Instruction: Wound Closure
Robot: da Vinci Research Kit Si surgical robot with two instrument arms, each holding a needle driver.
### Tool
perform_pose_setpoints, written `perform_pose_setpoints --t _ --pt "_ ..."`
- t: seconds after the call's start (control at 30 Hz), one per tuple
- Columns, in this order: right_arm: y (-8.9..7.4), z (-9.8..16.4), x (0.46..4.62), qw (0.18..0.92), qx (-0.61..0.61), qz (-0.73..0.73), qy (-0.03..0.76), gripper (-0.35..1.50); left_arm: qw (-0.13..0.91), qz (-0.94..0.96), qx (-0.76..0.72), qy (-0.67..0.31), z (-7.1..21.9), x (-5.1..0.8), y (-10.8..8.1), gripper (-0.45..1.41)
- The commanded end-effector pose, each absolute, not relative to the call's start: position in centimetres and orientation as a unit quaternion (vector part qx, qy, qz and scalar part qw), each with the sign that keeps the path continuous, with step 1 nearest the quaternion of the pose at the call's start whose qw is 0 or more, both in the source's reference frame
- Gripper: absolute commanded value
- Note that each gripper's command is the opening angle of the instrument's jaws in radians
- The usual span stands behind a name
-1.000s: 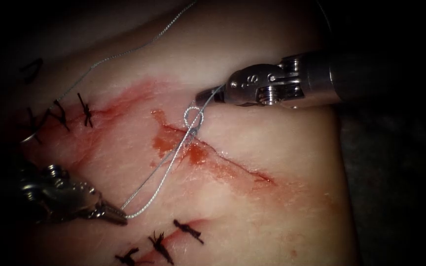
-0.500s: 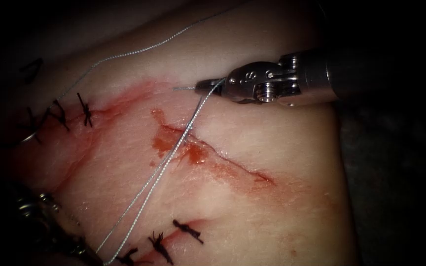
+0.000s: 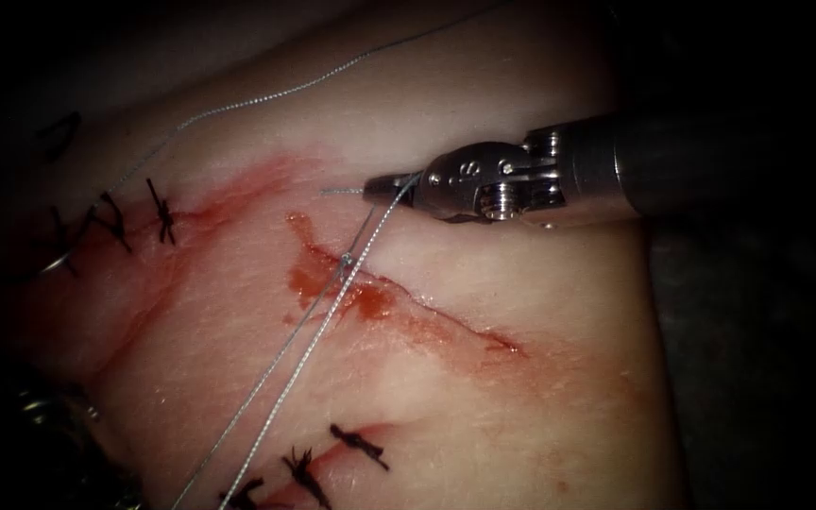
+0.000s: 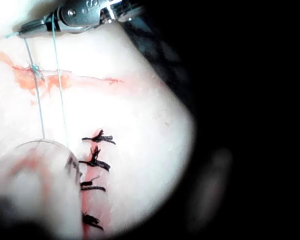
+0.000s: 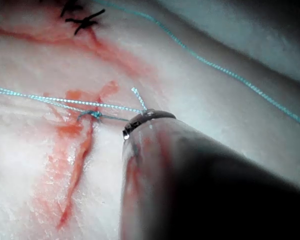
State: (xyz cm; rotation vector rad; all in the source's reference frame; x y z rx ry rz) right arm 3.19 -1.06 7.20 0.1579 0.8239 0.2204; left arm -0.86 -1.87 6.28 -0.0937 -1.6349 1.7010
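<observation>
Right arm's tool (image 3: 382, 185) clamped on the thread (image 3: 318, 331) at 12 o'clock of the cut (image 3: 399, 293); small knot (image 3: 345, 258) lying on the cut; two strands running taut toward 7 o'clock across the tissue (image 3: 521, 397); dark older stitches (image 3: 361, 444) at 6 o'clock

Dark surround (image 3: 767, 378) (unlit, perhaps cloth); spot lighting only.
</observation>
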Motion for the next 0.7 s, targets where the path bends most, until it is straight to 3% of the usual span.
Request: perform_pose_setpoints --t 0.03,0.6,0.63,0.7 --pt "-1.04 7.23 3.24 0.907 0.076 0.106 0.4 -0.35 0.379 0.668 -0.034 -0.639 6.35 -0.91 -1.92 -0.45" --pt "-0.95 7.23 3.07 0.903 0.112 0.098 0.404 -0.33 0.384 0.668 -0.107 -0.628 6.34 -0.96 -1.65 -0.45" --pt "-0.96 7.18 3.08 0.899 0.121 0.095 0.409 0.14 0.384 0.666 -0.131 -0.626 6.29 -0.97 -1.55 -0.45" --pt "-0.98 7.08 3.09 0.898 0.123 0.09 0.412 0.52 0.391 0.66 -0.17 -0.619 6.19 -1.01 -1.3 -0.45"
